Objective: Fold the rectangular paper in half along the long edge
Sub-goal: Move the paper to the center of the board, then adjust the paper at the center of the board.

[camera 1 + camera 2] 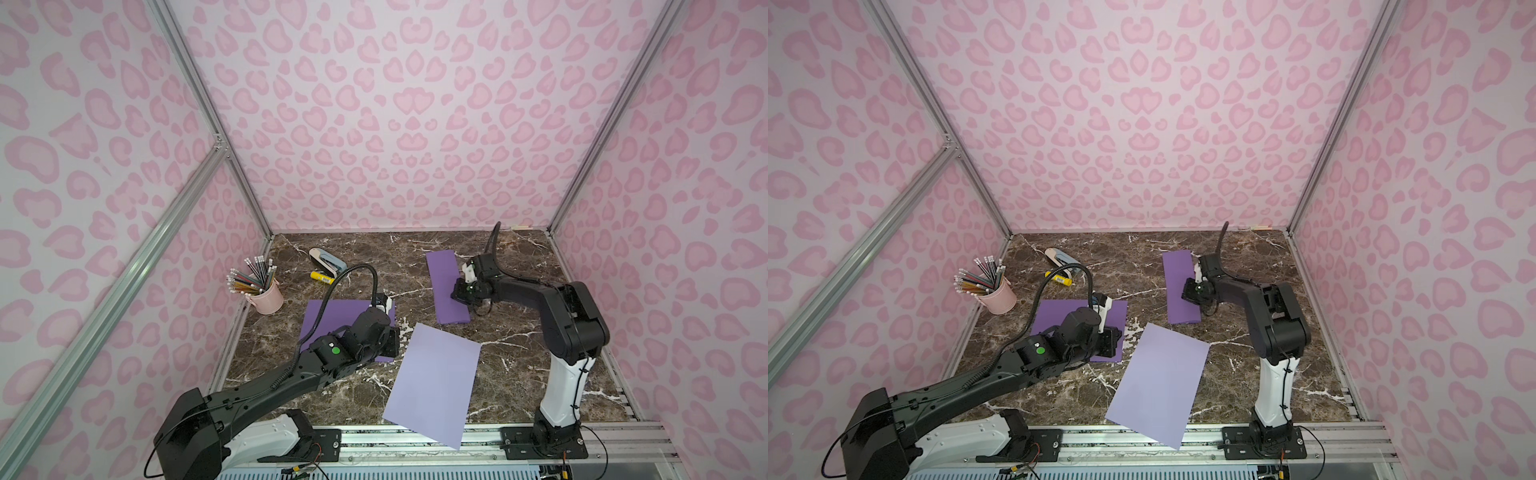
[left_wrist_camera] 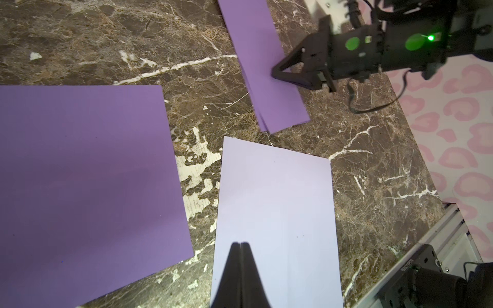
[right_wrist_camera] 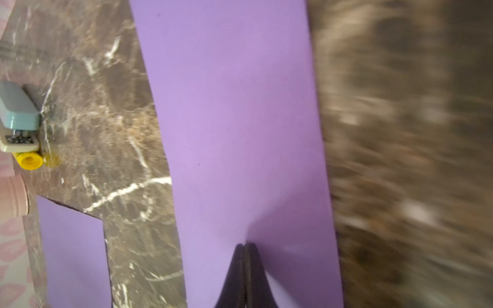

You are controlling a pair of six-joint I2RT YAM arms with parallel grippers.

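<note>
Overhanging the front rail (image 1: 374, 440) closest to the lens, a pale lilac sheet (image 1: 434, 382) lies askew and unfolded on the marble tabletop (image 1: 519, 353). The left gripper (image 2: 241, 244) is poised over this sheet with its jaws pressed together and nothing between them; the tips do not touch the paper. A dark purple sheet (image 1: 332, 316) lies flat just beside it, partly under the left arm, probably waiting its turn. Farther back is the folded purple strip (image 1: 446, 286), the task's paper, whose stacked edges in the left wrist view show it is already doubled lengthwise. The right gripper (image 3: 246, 244) has its jaws together, tip set down on the strip, and the paper dimples slightly there. That suggests it is pinning or flattening the layers to set the crease. Well clear at the far left sit a pale blue stapler (image 1: 328, 259), a yellow-capped tube (image 1: 322, 277) and a pink cup (image 1: 268, 296) of pencils. The stapler's speckled label and the lettering on an arm base are too small to read.
</note>
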